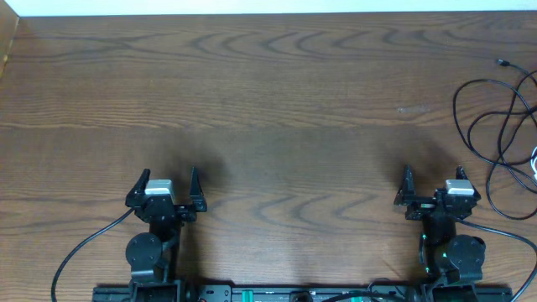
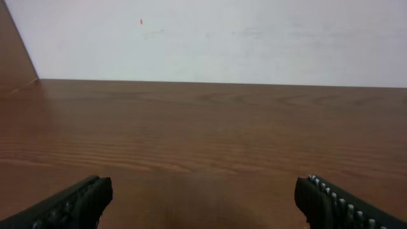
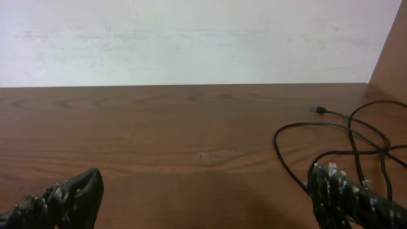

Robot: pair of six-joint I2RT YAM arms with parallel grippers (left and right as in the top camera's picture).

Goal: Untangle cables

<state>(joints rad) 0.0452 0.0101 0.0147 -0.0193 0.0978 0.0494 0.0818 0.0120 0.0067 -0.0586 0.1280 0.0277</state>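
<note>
Left end effector (image 1: 169, 174) and right end effector (image 1: 434, 173) both gape wide, neither touching the looped black cord (image 3: 276, 138).

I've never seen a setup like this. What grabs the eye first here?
A tangle of thin black cord loops at the far right edge of the brown wooden table. Next come the two black arms at the near edge. The left gripper and right gripper are both open and hold nothing, and the right one is nearer the cord.
</note>
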